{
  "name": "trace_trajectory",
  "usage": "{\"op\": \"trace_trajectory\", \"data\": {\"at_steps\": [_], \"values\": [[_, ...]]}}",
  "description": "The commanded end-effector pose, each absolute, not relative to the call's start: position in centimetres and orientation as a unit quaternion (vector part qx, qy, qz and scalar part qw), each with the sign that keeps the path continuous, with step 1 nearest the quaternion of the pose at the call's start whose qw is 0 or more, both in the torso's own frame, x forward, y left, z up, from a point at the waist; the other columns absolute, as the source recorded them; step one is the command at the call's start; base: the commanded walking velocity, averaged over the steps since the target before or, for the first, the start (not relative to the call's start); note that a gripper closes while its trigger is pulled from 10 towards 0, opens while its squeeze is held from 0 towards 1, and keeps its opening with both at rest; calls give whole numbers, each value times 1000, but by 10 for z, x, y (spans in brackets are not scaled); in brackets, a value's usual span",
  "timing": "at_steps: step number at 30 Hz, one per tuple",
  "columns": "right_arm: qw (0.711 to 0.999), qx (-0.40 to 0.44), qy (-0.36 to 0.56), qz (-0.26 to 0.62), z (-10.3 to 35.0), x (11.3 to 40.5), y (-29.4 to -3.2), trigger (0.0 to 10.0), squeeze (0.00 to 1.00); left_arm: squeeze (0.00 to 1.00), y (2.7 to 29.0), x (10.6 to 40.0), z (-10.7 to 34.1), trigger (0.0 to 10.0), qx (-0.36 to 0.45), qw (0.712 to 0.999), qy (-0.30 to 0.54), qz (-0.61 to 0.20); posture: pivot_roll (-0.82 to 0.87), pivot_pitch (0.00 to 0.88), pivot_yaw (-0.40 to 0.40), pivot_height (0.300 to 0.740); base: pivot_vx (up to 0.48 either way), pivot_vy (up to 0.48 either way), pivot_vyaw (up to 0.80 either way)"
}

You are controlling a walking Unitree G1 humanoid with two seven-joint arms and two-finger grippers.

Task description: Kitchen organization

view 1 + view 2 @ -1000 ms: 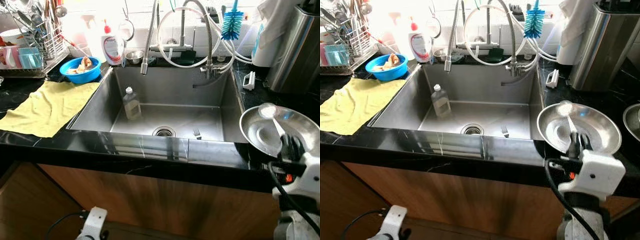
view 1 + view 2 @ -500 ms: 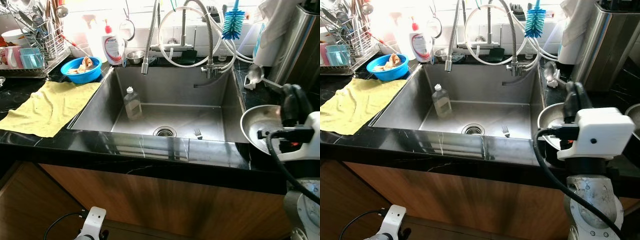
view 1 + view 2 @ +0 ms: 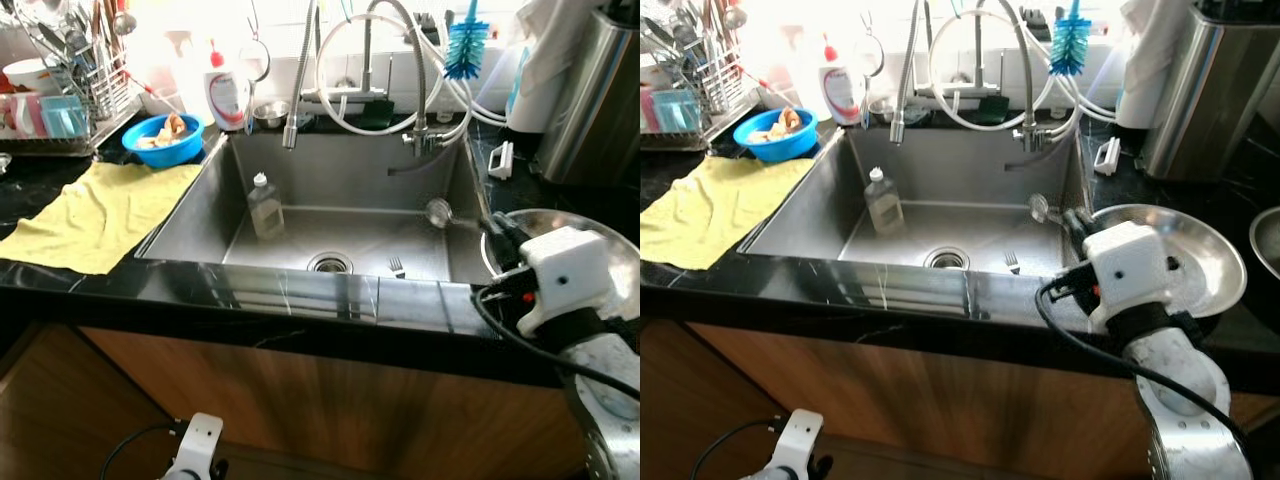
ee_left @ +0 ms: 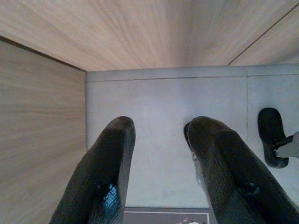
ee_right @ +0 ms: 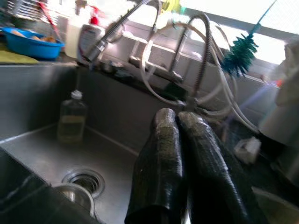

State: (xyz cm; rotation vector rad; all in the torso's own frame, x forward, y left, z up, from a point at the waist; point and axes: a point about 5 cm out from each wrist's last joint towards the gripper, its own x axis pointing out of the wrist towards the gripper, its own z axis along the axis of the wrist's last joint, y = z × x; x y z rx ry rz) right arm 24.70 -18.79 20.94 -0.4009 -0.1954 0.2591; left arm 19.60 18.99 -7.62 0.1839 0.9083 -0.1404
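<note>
Right gripper [image 3: 492, 226] at the right edge of the stainless sink [image 3: 330, 215], its jaws closed on the handle of a metal ladle [image 3: 440, 213]; the handle runs back between the two black fingers [image 5: 161, 163], which stand nearly together, and the round bowl of the ladle projects past the fingertips, out over the sink basin and clear of its floor. Just behind the gripper, on the black surface [image 3: 60, 275] to the right of the sink, sits a wide steel bowl [image 3: 1205, 255], partly hidden by the white wrist housing. In the basin: a small clear bottle [image 3: 264, 207] standing against the left wall, a fork [image 3: 394, 266] lying beside the drain [image 3: 329, 263]. A pull-out faucet hose [image 3: 300, 75] hangs above the basin. To the left lie a yellow cloth [image 3: 95, 212] and a blue bowl [image 3: 160, 140] beside a dish rack [image 3: 75, 90]. Left gripper [image 4: 156, 158] hangs idle over a pale floor, jaws moderately apart and holding nothing.
</note>
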Motion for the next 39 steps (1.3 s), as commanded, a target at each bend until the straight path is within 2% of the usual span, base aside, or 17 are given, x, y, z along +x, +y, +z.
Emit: {"op": "trace_trajectory", "data": {"at_steps": [1,4,9,14,23,35,36,37,38,39], "values": [[961,-202,-110,152,212,253,-185,10000,0,0,192,196,-76,10000,94,891,440,-64,-237,0,82,740,0,0,0],[959,-200,-113,165,212,259,-186,10000,0,0,192,196,-76,10000,92,891,440,-63,-232,0,79,740,0,0,0],[942,-227,-117,216,209,285,-176,10000,0,0,189,197,-76,10000,90,892,439,-62,-226,0,75,740,0,0,0],[941,-229,-113,222,206,295,-174,10000,0,0,188,197,-76,10000,89,892,439,-61,-219,0,72,740,0,0,0],[947,-225,-79,216,180,330,-169,10000,0,0,185,197,-76,10000,88,892,439,-61,-194,0,72,740,0,0,0],[944,-224,-116,213,190,344,-165,10000,0,0,185,198,-76,10000,87,893,438,-61,-190,0,73,740,0,0,0],[944,-224,-117,214,190,344,-165,10000,125,0,185,198,-76,10000,87,893,438,-61,-191,0,74,740,0,0,0],[944,-224,-117,214,190,344,-165,10000,125,0,185,198,-76,10000,87,893,438,-61,-191,0,74,740,0,0,0],[944,-224,-117,213,190,345,-165,10000,780,0,184,198,-76,10000,87,893,438,-61,-191,0,74,740,0,0,0],[944,-222,-117,213,189,345,-165,10000,1000,0,184,198,-76,10000,87,892,438,-62,-190,0,72,740,0,0,0]]}}
